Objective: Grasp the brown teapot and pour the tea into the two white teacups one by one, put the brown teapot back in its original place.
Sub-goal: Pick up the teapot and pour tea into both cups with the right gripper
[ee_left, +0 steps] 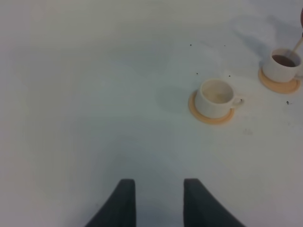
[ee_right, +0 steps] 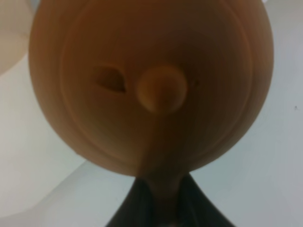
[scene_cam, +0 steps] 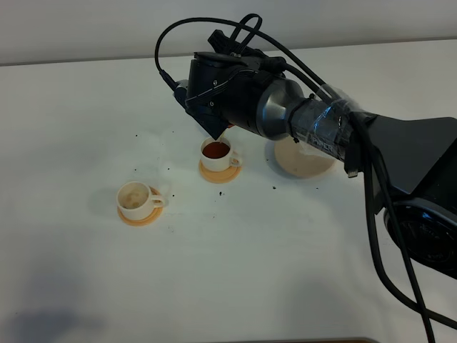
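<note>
Holds the brown teapot (ee_right: 151, 85) by its handle with the right tool (ee_right: 163, 198) clamped shut, tipped over the filled teacup (scene_cam: 216, 153) just above frame centre. Could overflow onto the worktop (scene_cam: 285, 271) if not levelled soon, or dribble crossing to the empty teacup (scene_cam: 136, 199) lower left.

Two white teacups (scene_cam: 217, 153) (scene_cam: 136, 199): one with tea, one empty. Two orange coasters (scene_cam: 218, 176) (scene_cam: 140, 220). One beige disc (scene_cam: 303, 164). One brown teapot (ee_right: 151, 85).
</note>
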`<control>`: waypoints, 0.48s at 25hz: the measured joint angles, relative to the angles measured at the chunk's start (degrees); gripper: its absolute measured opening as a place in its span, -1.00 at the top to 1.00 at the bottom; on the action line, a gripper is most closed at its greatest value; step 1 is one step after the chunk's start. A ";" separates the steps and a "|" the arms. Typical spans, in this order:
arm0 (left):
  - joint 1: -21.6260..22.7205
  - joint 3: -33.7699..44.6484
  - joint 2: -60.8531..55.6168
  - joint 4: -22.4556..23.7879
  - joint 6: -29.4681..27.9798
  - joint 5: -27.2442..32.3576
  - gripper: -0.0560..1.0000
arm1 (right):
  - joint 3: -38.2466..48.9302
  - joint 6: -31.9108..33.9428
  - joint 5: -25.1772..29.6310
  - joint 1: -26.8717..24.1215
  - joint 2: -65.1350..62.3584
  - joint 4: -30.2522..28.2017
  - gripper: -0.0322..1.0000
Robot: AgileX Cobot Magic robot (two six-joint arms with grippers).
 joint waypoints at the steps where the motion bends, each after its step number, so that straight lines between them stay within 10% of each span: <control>1: 0.00 0.00 0.00 0.00 0.00 0.00 0.42 | 0.00 -0.01 0.00 0.00 0.00 -0.13 0.77; 12: 0.00 0.00 0.00 0.00 0.00 0.00 0.42 | 0.00 -0.20 0.00 0.00 0.00 -0.17 0.77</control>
